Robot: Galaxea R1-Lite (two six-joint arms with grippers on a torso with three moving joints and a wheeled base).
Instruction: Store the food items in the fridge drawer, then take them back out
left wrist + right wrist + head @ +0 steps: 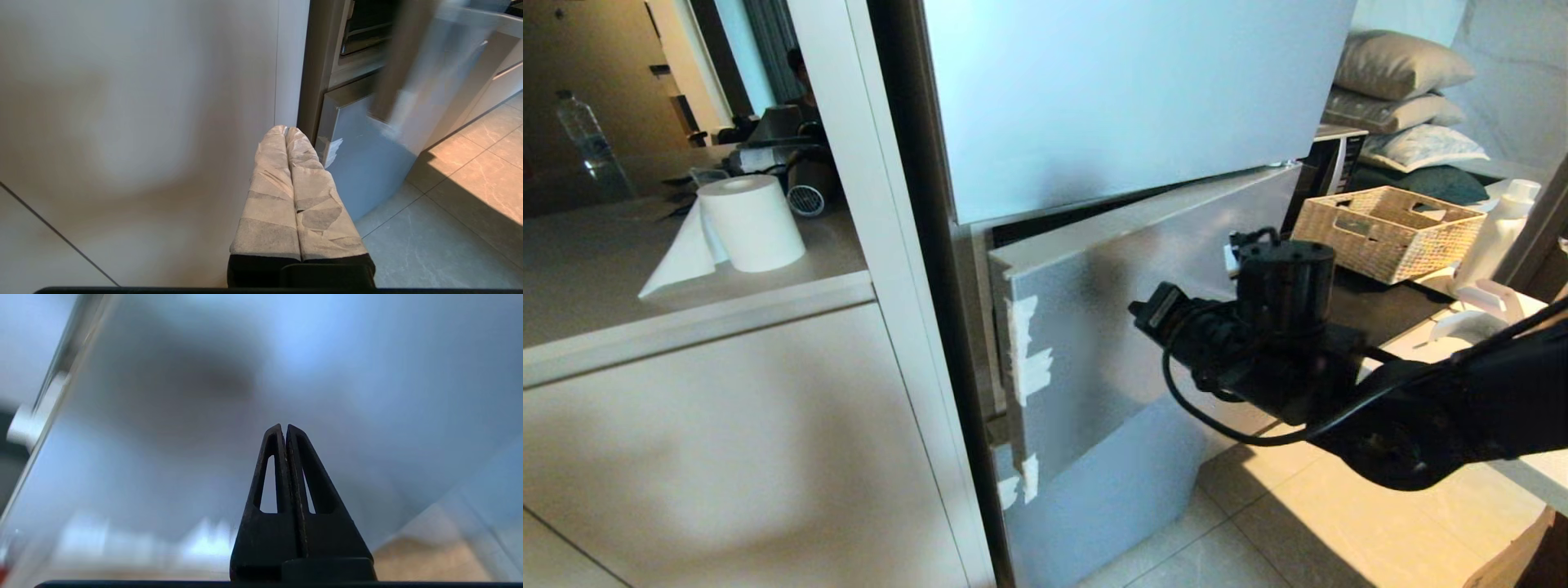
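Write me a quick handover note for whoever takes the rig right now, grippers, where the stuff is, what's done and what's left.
Right gripper: shut, empty, pointing at the face of the middle fridge door panel, which stands ajar.
Left gripper: shut, empty, parked low by the white cabinet.
Job's things: no fruit shows in any view; the fridge drawer shows in part past the ajar door.
Done: cannot tell from here.
Left: find the fruit, confirm whether it is inside, and deal with the ajar panel.

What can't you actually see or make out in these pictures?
- Food items: in no view; the ajar fridge door hides part of the inside.
- Left wrist view: that door is smeared by blur.
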